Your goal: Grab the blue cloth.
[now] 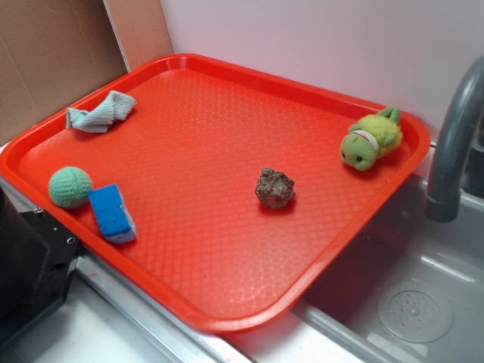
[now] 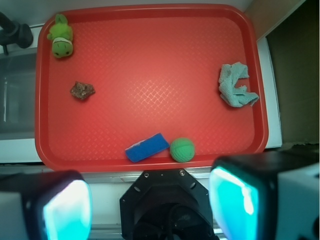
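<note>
A crumpled blue cloth (image 1: 100, 111) (image 2: 236, 85) lies near the red tray's (image 1: 227, 249) (image 2: 150, 50) rim — at about three o'clock in the wrist view. The gripper (image 2: 150, 202) hangs above the tray's six o'clock edge, fingers (image 2: 65, 210) spread wide, holding nothing — well apart from the cloth.

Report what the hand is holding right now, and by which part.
Nothing. The hand is open and high above the tray; the blue cloth lies untouched near the tray's edge.
</note>
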`<state>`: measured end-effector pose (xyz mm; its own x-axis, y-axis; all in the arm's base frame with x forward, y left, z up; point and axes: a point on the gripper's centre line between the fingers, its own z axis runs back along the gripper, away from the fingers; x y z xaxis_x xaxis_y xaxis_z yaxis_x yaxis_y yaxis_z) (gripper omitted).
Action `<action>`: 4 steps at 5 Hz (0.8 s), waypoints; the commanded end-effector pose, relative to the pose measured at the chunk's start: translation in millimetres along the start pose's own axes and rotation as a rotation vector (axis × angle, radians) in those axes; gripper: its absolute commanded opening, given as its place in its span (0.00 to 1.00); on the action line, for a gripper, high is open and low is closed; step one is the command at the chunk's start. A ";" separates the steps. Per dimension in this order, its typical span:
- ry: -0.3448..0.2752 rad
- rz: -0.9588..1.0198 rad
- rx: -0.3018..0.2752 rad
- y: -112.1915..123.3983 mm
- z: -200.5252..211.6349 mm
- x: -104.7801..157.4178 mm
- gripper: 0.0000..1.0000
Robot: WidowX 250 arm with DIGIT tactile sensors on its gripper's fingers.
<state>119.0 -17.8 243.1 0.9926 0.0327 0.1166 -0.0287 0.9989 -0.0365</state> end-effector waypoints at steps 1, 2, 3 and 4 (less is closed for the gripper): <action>0.000 0.000 0.000 0.0 0.0 0.0 1.00; 0.113 0.252 0.028 51.2 -50.5 16.6 1.00; 0.023 0.497 0.118 109.4 -97.2 52.6 1.00; -0.140 0.746 0.112 142.5 -140.3 75.4 1.00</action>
<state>210.0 109.5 94.5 0.7046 0.6868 0.1785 -0.6926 0.7203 -0.0374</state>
